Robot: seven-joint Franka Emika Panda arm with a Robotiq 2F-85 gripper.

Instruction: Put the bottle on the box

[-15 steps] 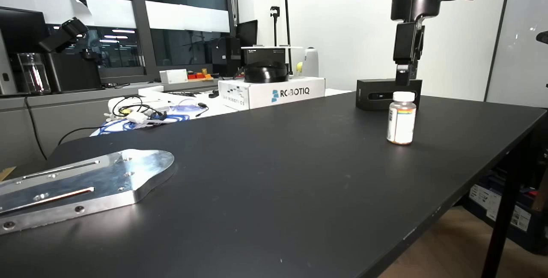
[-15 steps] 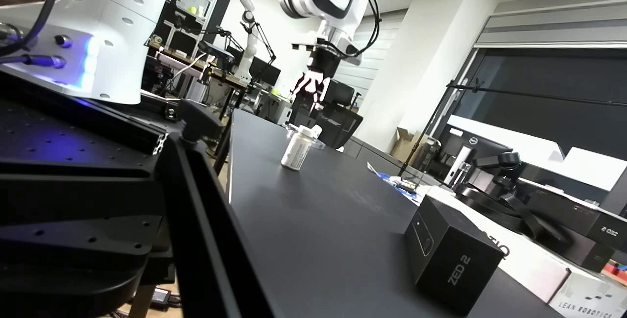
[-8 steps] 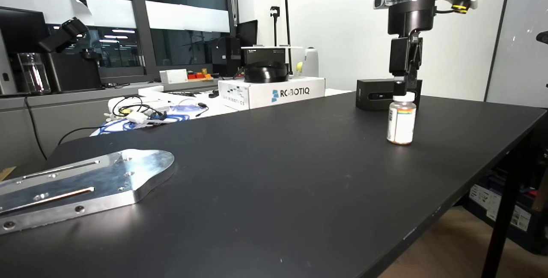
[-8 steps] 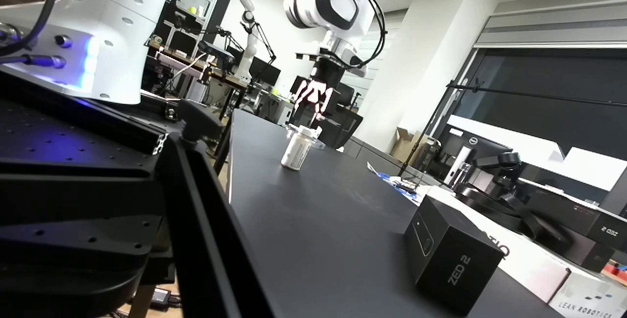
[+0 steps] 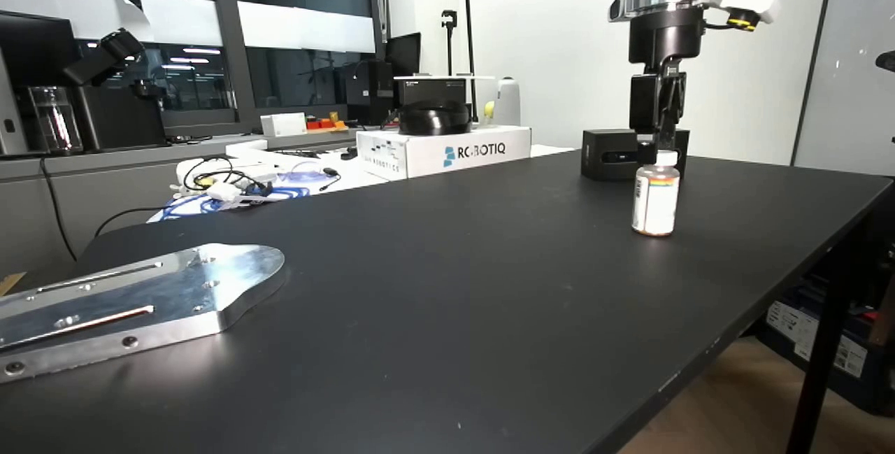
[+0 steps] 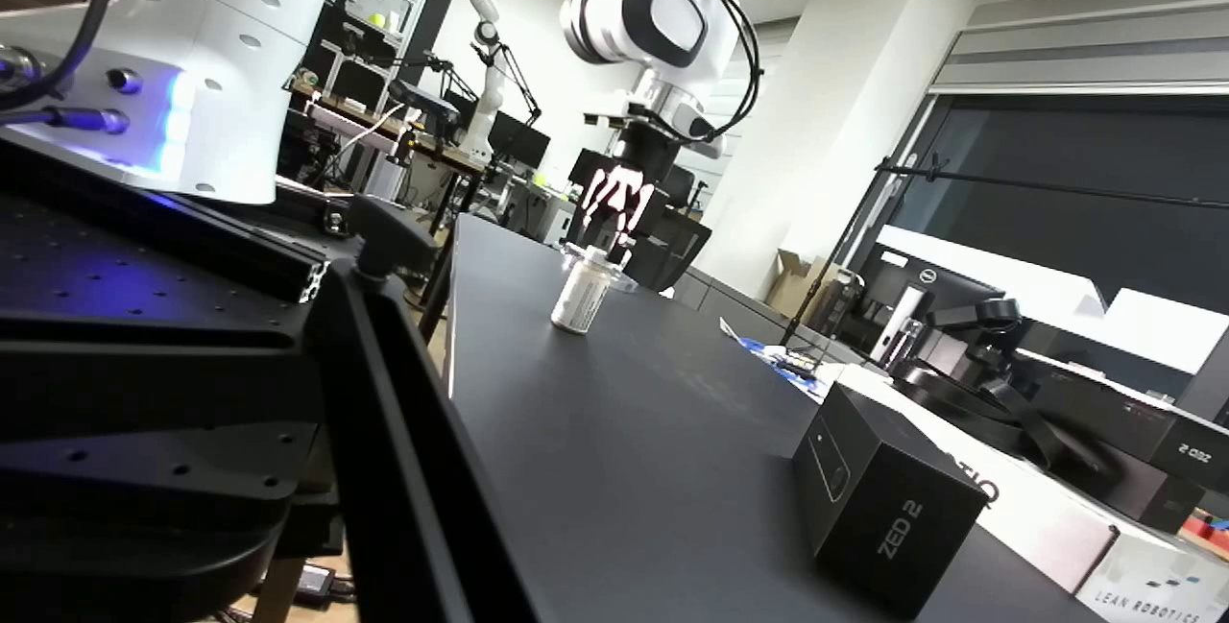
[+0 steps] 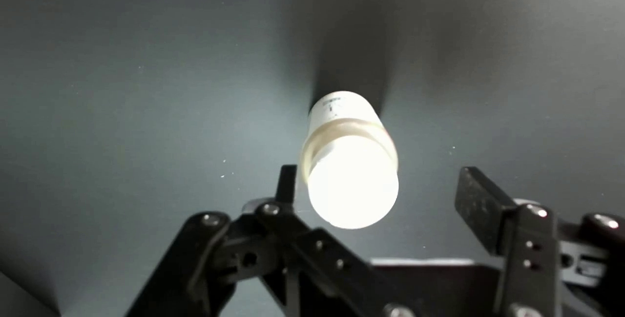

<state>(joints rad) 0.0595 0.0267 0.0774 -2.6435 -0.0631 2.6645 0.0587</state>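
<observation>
Bottle (image 6: 582, 294) stands upright on the black table (image 6: 653, 431), near mid-frame in an exterior view, the black box (image 6: 893, 498) well apart from it at lower right. From where I stand the gripper (image 7: 378, 187) hangs over the bottle, fingers (image 7: 481, 207) spread wide and grasping nothing; in the wrist view the white cap (image 7: 354, 185) shows between them, closer to the finger at frame left.
</observation>
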